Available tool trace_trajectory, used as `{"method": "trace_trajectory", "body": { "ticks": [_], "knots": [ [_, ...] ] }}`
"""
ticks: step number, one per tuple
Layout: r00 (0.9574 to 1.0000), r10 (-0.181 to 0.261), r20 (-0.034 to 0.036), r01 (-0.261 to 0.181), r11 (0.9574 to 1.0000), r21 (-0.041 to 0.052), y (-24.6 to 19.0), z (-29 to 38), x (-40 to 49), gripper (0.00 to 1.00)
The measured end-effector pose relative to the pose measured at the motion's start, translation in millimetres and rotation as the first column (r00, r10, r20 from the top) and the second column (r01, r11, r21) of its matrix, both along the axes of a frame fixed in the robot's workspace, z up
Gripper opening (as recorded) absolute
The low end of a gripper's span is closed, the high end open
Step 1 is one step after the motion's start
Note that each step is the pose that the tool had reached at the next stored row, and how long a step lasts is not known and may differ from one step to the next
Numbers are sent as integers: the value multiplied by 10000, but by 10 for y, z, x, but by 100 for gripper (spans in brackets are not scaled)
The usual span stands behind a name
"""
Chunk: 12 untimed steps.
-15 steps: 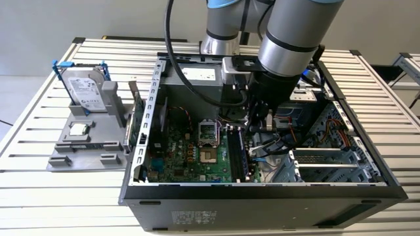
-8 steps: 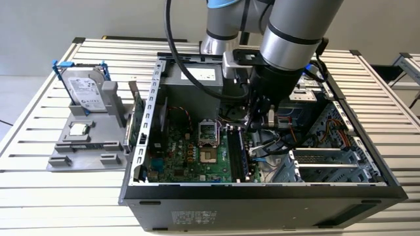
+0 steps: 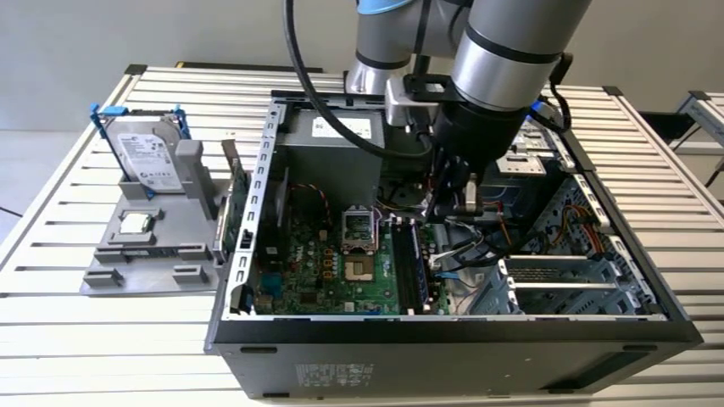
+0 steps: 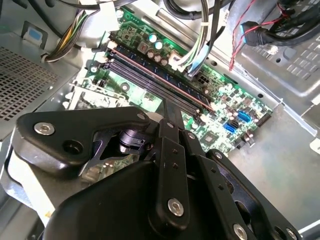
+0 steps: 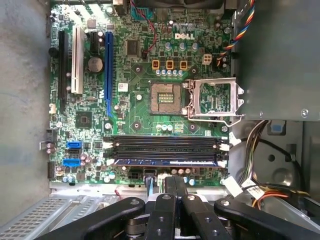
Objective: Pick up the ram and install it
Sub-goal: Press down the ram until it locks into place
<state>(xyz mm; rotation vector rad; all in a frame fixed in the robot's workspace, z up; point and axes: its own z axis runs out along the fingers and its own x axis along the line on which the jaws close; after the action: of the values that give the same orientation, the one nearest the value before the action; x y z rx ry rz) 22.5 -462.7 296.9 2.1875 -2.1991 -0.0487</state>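
Gripper (image 5: 175, 182), fingers pressed together and empty, hovers at lower center — just beside the ram (image 5: 165, 162) seated in its slot on the motherboard (image 5: 135, 70).

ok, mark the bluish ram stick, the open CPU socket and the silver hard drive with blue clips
bluish ram stick (image 5: 165, 162), first wrist view, middle of its top edge.
open CPU socket (image 5: 164, 97), first wrist view, contact field.
silver hard drive with blue clips (image 3: 147, 157), exterior view, labelled face.
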Motion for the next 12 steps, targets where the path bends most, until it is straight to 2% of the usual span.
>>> {"method": "trace_trajectory", "body": {
  "ticks": [12],
  "knots": [
    [10000, 0, -1, 0, 10000, -2, 0, 144, 0, 0]
  ]
}}
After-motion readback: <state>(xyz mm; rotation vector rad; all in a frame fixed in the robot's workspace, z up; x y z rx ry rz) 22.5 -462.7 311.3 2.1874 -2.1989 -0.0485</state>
